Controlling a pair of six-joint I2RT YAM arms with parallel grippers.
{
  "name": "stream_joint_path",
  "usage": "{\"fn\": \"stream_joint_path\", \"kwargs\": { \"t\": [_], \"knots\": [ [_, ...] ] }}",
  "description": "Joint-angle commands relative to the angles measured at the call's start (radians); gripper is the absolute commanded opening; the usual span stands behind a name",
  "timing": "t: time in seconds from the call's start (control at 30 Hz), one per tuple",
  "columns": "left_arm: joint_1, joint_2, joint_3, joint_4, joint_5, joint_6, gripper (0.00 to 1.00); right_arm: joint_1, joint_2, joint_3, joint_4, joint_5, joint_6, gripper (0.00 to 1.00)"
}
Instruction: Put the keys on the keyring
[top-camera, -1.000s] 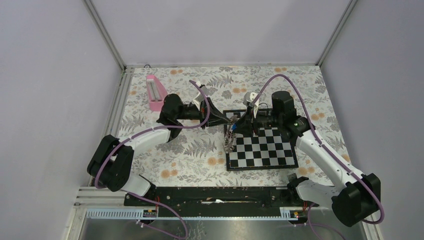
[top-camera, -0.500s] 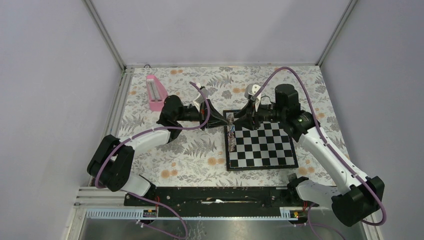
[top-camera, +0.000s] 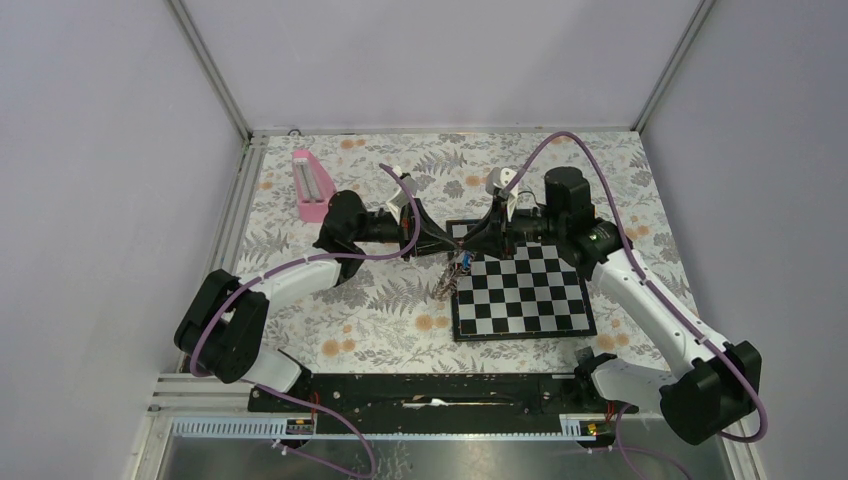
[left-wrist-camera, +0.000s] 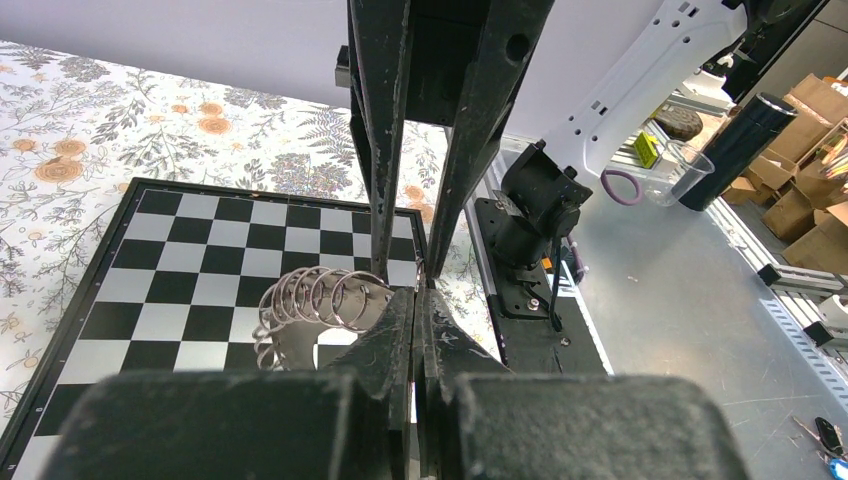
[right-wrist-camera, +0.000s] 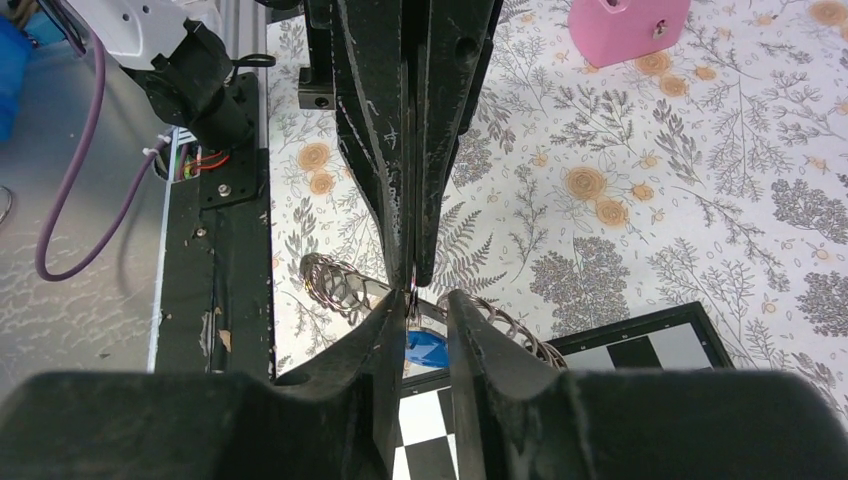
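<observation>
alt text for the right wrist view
Two black tools meet tip to tip above a floral tablecloth: the left tool enters from the top, shut, and the right tool, fingers parted, frames a blue-headed key. A coiled grey metal keyring shows either side of them.

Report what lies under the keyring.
Under the keyring: the chessboard edge and floral tablecloth. The right end effector covers most of the blue key hanging there.
</observation>
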Motion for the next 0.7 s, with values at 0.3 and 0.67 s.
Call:
{"fn": "stream_joint_path", "kwargs": {
  "t": [0.3, 0.67],
  "knots": [
    [0.004, -0.020, 0.005, 0.090, -0.017, 0.012, 0.00, -0.005, 0.016, -0.016, 0.058, -0.046, 0.039, 0.12],
    [0.004, -0.039, 0.174, -0.471, 0.026, 0.456, 0.31, 0.018, 0.047, 0.124, -0.226, 0.063, -0.156, 0.00]
  ]
}}
